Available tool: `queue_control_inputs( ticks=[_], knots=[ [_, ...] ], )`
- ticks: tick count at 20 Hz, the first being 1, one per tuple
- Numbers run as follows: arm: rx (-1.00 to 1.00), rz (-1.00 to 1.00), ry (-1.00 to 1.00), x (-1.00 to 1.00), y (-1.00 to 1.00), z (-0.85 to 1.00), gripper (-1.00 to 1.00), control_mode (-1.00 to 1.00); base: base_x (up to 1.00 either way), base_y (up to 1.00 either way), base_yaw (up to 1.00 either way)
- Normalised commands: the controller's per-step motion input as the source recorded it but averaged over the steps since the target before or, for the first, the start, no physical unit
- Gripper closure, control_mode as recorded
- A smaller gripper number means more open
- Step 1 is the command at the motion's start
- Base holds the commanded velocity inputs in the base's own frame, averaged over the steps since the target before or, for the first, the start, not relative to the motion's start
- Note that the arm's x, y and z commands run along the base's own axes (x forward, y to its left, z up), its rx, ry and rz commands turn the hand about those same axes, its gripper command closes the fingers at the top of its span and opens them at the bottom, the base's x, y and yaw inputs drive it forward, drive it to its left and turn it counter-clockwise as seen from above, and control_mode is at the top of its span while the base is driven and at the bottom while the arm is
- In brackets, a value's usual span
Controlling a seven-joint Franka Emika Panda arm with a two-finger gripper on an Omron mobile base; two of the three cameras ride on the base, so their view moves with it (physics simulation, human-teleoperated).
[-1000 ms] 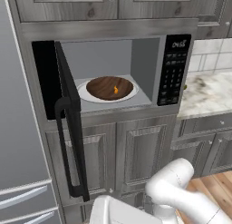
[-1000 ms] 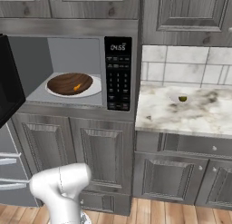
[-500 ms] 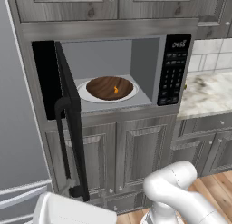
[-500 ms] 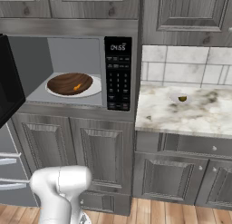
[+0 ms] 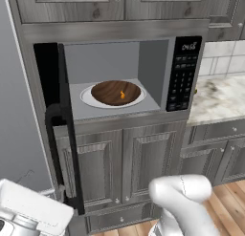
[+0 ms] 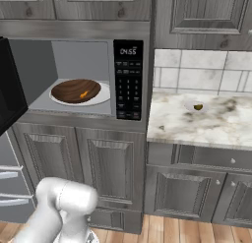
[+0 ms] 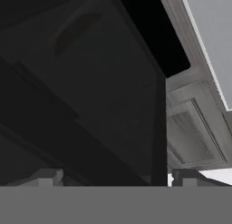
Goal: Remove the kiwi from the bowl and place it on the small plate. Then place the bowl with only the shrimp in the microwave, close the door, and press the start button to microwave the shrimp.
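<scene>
Microwave clock reads 04:55 in right base view. Bowl sits on the turntable inside, shrimp in it, long axis near upright in left base view. Door hangs open at 9 o'clock, bar handle vertical. Right view alone shows kiwi on plate, at 3 o'clock on counter. Gripper wide apart, empty, close up to door glass.

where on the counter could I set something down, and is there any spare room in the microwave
The marble counter is bare along its front edge and on either side of the small plate, which holds the kiwi near the tile wall. The microwave is crowded: the bowl covers most of the turntable, leaving narrow floor strips.
</scene>
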Motion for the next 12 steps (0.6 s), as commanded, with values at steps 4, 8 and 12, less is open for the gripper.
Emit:
queue_control_inputs(
  ticks=[4, 8, 12],
  knots=[
    [0.00, -0.27, 0.00, 0.13, 0.98, -0.45, -1.00, -1.00, 0.00, 0.00, 0.00],
    [0.00, -0.27, 0.00, 0.21, 0.77, -0.40, -1.00, -1.00, 0.00, 0.00, 0.00],
    [0.06, -0.23, 0.11, 0.90, 0.30, -0.26, -1.00, -1.00, 0.00, 0.00, 0.00]
  ],
)
